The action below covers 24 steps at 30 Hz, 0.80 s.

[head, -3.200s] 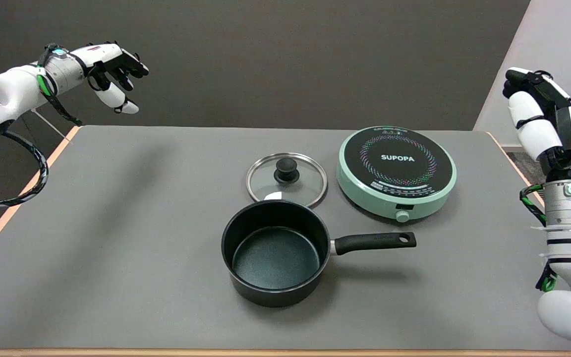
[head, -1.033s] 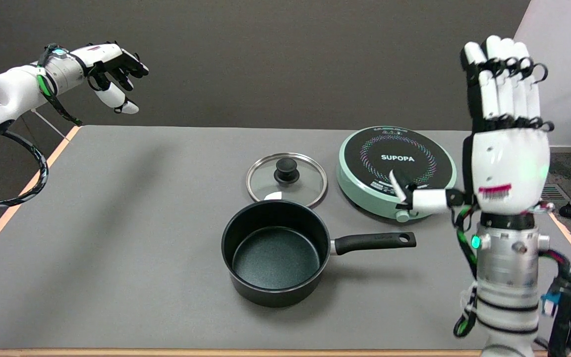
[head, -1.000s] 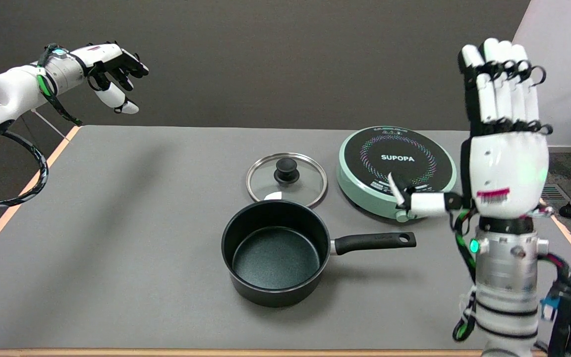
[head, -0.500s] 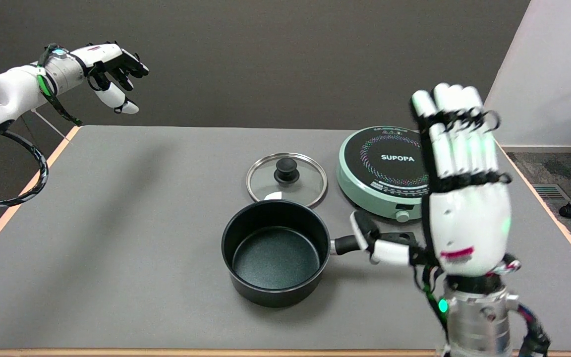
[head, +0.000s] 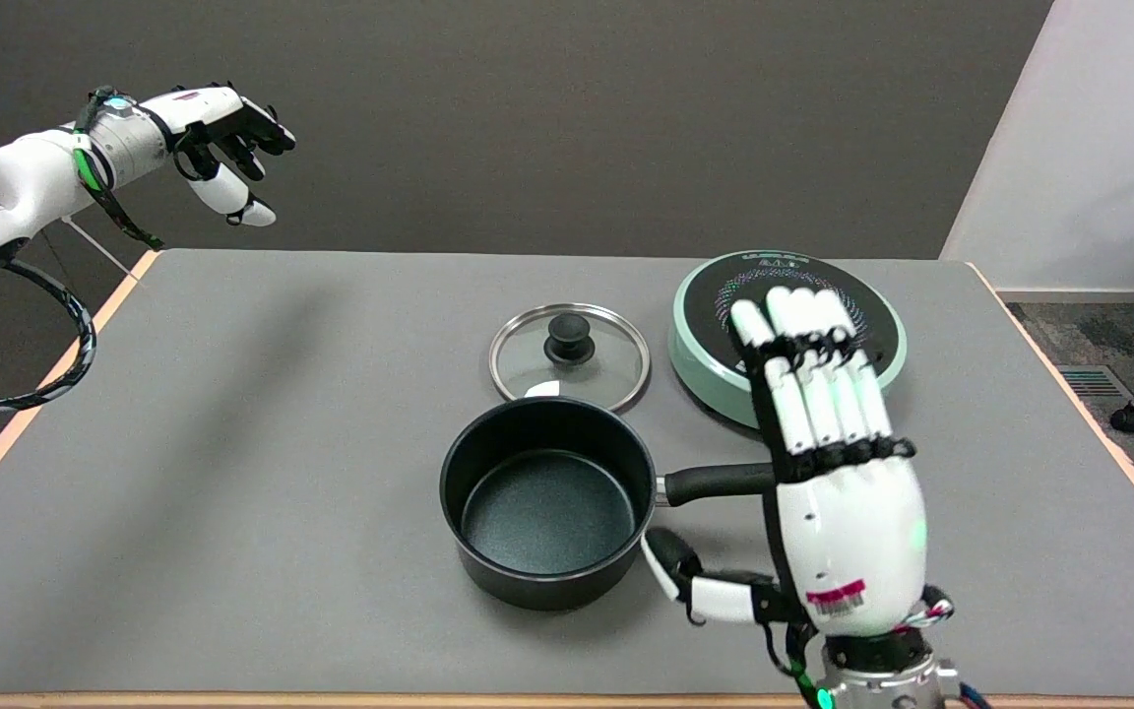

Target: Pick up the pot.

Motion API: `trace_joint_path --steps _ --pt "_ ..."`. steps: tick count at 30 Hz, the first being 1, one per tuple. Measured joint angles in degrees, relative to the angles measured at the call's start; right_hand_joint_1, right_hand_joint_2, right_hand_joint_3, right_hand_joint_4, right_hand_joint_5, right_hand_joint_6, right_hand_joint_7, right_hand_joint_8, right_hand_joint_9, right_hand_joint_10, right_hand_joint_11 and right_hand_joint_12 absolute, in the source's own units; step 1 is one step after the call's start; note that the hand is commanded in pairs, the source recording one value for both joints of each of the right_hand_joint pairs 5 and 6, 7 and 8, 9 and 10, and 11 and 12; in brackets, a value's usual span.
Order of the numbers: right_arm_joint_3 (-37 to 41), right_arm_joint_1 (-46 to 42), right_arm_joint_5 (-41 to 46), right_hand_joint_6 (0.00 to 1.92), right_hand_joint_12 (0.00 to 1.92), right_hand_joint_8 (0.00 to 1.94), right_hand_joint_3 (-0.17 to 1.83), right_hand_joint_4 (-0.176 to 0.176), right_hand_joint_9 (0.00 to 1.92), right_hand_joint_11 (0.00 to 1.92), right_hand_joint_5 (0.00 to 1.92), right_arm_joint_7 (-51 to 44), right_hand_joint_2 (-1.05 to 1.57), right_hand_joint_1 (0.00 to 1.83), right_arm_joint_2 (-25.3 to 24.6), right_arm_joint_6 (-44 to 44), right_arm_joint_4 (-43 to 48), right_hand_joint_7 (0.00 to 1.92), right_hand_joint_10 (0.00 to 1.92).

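Note:
The black pot (head: 547, 500) stands upright and empty near the table's front middle, its black handle (head: 715, 483) pointing right. My right hand (head: 838, 483) hangs over the outer end of that handle, back of the hand toward the camera, fingers (head: 813, 369) straight and together, thumb (head: 690, 581) spread out to the left near the pot's wall. It holds nothing. The far half of the handle is hidden behind the hand. Whether the hand touches the handle cannot be told.
A glass lid (head: 568, 356) with a black knob lies flat just behind the pot. A mint-green induction cooker (head: 724, 335) sits at the back right, partly covered by my fingers. The idle left hand (head: 222, 138) hangs in the air at the upper left.
My right hand has come down and to the left, from high beside the cooker to over the pot's handle. Its fingers stay straight. The pot, lid and cooker have not moved.

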Motion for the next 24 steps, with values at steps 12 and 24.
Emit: trace_joint_path --steps 12,24 --pt "-2.04 -1.17 3.94 0.06 0.06 0.06 0.95 -0.176 0.06 0.06 0.06 2.05 -0.34 1.27 -1.84 2.68 -6.48 0.06 0.06" --pt "-2.49 0.43 9.41 0.06 0.06 0.06 0.98 -0.176 0.06 0.06 0.06 2.87 -0.49 1.29 -1.17 0.54 -9.3 0.06 0.06"
